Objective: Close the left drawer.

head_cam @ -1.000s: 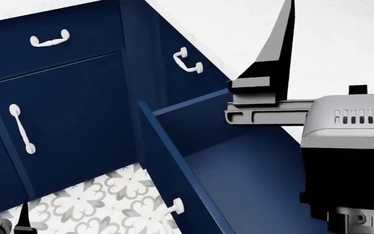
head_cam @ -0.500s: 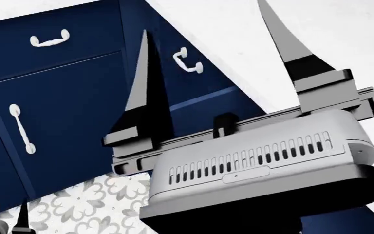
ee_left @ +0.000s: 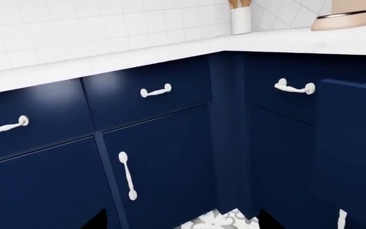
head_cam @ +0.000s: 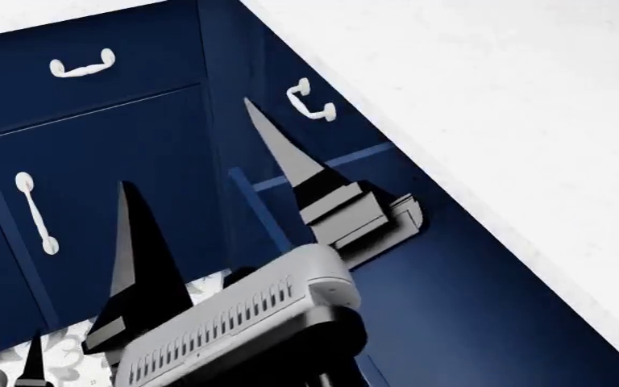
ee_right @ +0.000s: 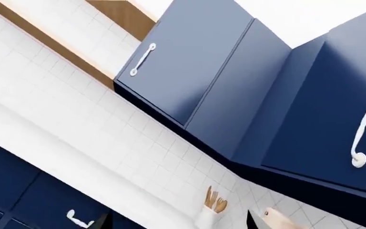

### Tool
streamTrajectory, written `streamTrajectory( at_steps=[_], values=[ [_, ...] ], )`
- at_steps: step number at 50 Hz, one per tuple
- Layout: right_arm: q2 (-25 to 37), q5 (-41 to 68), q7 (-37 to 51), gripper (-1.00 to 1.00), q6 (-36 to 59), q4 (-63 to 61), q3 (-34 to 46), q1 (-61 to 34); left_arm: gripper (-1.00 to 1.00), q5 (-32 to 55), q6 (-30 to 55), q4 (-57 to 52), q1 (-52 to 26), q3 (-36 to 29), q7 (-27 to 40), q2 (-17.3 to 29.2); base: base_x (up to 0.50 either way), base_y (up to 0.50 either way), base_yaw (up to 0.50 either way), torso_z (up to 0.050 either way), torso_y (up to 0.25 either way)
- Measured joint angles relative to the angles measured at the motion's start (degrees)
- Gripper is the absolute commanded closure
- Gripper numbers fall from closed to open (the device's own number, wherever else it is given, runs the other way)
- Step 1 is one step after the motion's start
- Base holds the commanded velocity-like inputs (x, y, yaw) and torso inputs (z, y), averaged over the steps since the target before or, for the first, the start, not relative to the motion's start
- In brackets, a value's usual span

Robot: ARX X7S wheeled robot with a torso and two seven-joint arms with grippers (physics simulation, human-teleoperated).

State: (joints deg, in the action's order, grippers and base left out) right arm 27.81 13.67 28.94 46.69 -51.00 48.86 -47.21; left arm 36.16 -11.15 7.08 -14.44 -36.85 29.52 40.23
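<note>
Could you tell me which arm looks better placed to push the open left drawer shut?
Probably the right: the right gripper hangs open at the left drawer, beside its front panel. The left gripper sits low, away from it.

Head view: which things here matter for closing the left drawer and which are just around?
For the job:
- left drawer, pulled out
- right gripper, jaws spread wide, over the drawer

Just around:
- shut drawer
- cabinet door
- countertop
- patterned floor

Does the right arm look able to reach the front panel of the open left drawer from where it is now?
Probably yes: the right gripper hangs open just before the left drawer, nothing between them.
</note>
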Motion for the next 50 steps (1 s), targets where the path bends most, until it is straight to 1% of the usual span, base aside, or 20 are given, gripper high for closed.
streamTrajectory(
  at_steps=[16, 28, 50],
  values=[
    [0.12, -4.12, -3.58, -1.0, -11.0, 17.1, 8.06, 2.71, -1.0, 0.26, -0.48, 1.31, 0.0, 0.3, -0.49, -0.55, 0.0, 0.0, 0.0, 0.0, 0.0],
    [-0.2, -7.74, -5.26, -1.0, -14.6, 24.61, 14.82, 5.11, -1.0, 0.36, -0.78, 2.29, -0.21, 0.4, -0.98, -1.16, 0.0, 0.0, 0.0, 0.0, 0.0],
    [-1.98, -8.31, -7.56, -1.0, -20.13, 38.27, 19.23, 8.07, -1.0, 0.78, -1.81, 3.94, -0.16, 0.8, -2.08, -1.89, 0.0, 0.0, 0.0, 0.0, 0.0]
  ],
)
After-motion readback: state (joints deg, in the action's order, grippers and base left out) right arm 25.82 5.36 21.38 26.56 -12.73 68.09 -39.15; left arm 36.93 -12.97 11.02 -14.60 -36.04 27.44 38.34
